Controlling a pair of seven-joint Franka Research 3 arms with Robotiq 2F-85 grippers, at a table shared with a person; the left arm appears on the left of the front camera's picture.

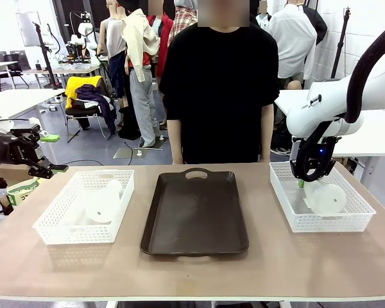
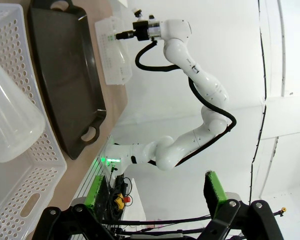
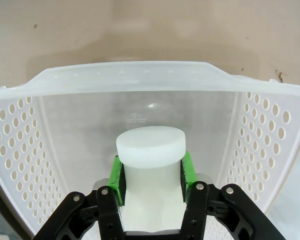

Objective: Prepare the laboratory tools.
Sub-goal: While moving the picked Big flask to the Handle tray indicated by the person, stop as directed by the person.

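you see the black right gripper (image 3: 151, 172) with its green pads (image 3: 117, 177) clamped on the capped neck of a translucent frosted-white flask (image 3: 150, 142). its body is visible, below and beside the gripper. the flask is inside a white perforated plastic basket (image 3: 125, 67) on a tan table (image 3: 140, 30).

A smooth light-brown counter (image 1: 276, 269) spans the foreground. Beyond it lies a pale grey floor (image 1: 93, 149) with a thin dark cable (image 1: 83, 162) trailing across it. At the left stands a white rectangular table (image 1: 16, 101), and just beside it a black chair (image 1: 83, 112) draped with a yellow garment and dark clothes. Farther back, another white table (image 1: 83, 67) carries clutter. At the right, a further white table (image 1: 372, 141) sits before a white wall with faint seams (image 1: 369, 25), where a black pole stand (image 1: 338, 45) rises. The light is bright and even.
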